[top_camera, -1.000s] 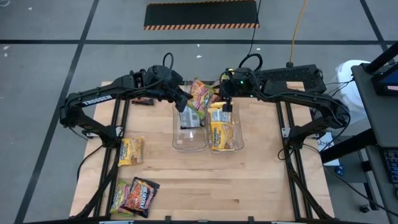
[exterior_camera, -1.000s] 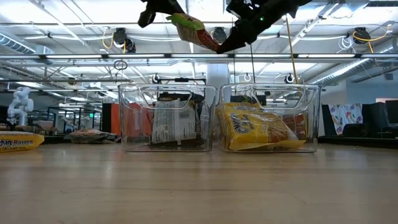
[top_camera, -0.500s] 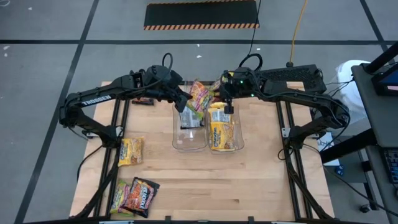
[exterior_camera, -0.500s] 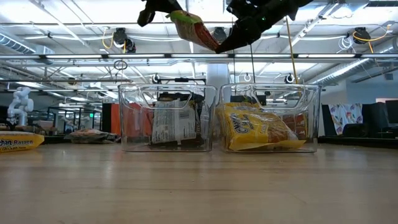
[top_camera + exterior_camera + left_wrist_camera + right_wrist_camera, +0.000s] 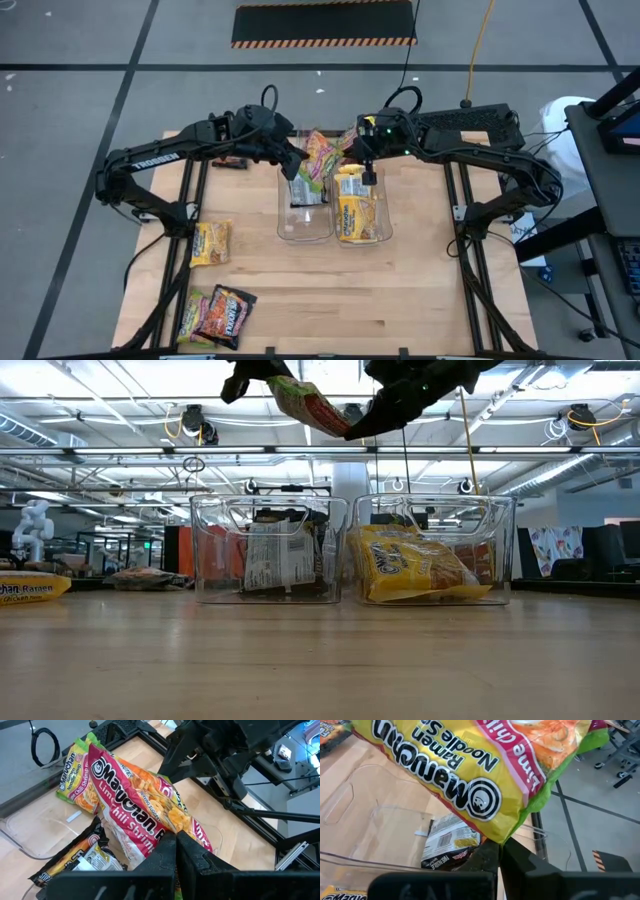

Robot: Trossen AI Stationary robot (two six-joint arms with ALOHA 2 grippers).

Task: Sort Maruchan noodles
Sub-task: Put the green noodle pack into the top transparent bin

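Note:
One pink-green Maruchan noodles packet (image 5: 308, 405) hangs in the air above the two clear bins, between my two grippers. My left gripper (image 5: 176, 837) is shut on its left end. My right gripper (image 5: 499, 847) is shut at its other end, also seen from above (image 5: 350, 150). The left bin (image 5: 215, 550) holds dark and pale-backed packets (image 5: 305, 188). Yellow packets (image 5: 355, 210) fill the right bin (image 5: 497, 550). Loose on the table's left side lie a yellow packet (image 5: 210, 243) and, near the front edge, a dark packet over a pink-green one (image 5: 218, 313). My left gripper pinches the packet's near end edge (image 5: 162, 831) between its two fingers, coming from the table's left and slanting down. The packet is lifted clear above the bins and slopes down toward my right gripper. My right gripper has its fingertips shut on the packet's green-edged corner (image 5: 512, 832), coming from the table's right and slanting down. The rest of the packet stretches away above the fingers, clear of the bins.
Another pink-green packet (image 5: 75, 772) shows beyond the held one, past the bins' far end. The two bins stand side by side at the table's middle. Bare wood (image 5: 400, 300) lies toward the front and right. Dark frame rails (image 5: 470, 280) run along both sides.
My right gripper has shut from partly open onto the packet's right end, turning slightly toward it. My left gripper has kept its hold. The packet has stayed aloft above the bins.

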